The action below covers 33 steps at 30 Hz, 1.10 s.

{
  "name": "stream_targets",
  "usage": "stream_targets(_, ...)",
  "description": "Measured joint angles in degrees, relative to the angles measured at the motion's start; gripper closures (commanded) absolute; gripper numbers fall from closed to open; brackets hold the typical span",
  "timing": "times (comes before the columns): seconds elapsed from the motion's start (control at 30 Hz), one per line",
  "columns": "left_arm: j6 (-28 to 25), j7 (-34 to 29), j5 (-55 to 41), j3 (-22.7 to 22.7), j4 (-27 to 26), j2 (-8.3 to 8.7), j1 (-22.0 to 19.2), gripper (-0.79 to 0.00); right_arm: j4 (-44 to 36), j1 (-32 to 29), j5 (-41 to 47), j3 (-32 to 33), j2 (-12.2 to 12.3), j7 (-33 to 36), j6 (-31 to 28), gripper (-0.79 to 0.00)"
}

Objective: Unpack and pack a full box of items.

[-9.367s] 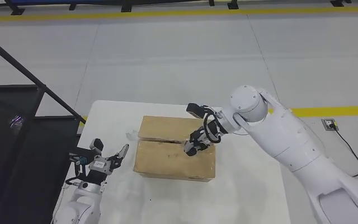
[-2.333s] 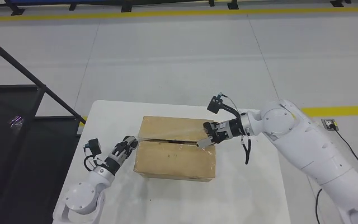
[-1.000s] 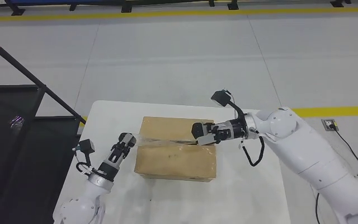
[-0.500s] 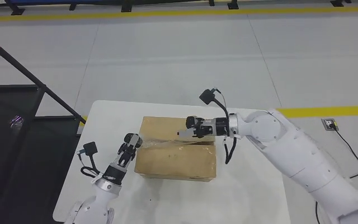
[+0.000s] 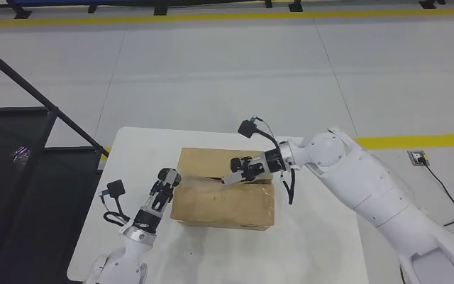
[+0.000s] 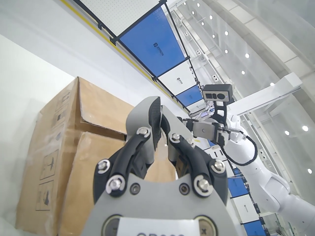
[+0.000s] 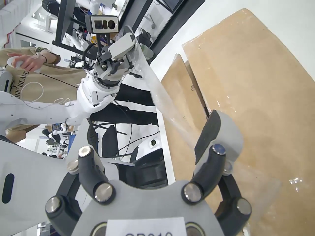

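A brown cardboard box (image 5: 223, 202) stands in the middle of the white table, its top flaps nearly closed along a lengthwise seam (image 7: 196, 94). A strip of clear tape (image 7: 160, 99) is peeled off the seam and stretches to my left gripper (image 7: 134, 50), which is shut on its crumpled end. That left gripper (image 5: 168, 179) sits at the box's upper left edge, its pads pressed together (image 6: 158, 124). My right gripper (image 5: 229, 179) hovers open over the middle of the seam, one finger (image 7: 216, 133) just above the cardboard beside the tape.
The white table (image 5: 312, 241) has bare room in front of and to the right of the box. A black frame with dark panels (image 5: 35, 177) stands off the table's left side. Grey floor lies beyond.
Since 9.4 s ago the left gripper came from the table to the box's left edge and shut. In the last half second the right gripper slid left along the seam.
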Motion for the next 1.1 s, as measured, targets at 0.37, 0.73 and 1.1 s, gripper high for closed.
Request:
stream_targets(0.37, 2.3, 1.9, 0.9, 0.3, 0.9, -0.27, -0.9, 0.000, 1.0, 2.2, 5.2, -1.8, -1.9, 13.4, 5.8, -0.785)
stream_targets(0.73, 3.1, 2.4, 0.7, 0.6, 1.3, -0.47, -1.2, 0.000, -1.8, 0.0, 10.5, 1.7, 0.6, 15.9, 8.4, -0.785)
stream_targets(1.1, 3.0, 2.7, 0.4, 0.6, 1.7, -0.64, -0.9, 0.000, -7.3, -14.0, 8.1, 13.9, 7.1, 6.7, 8.8, -0.785)
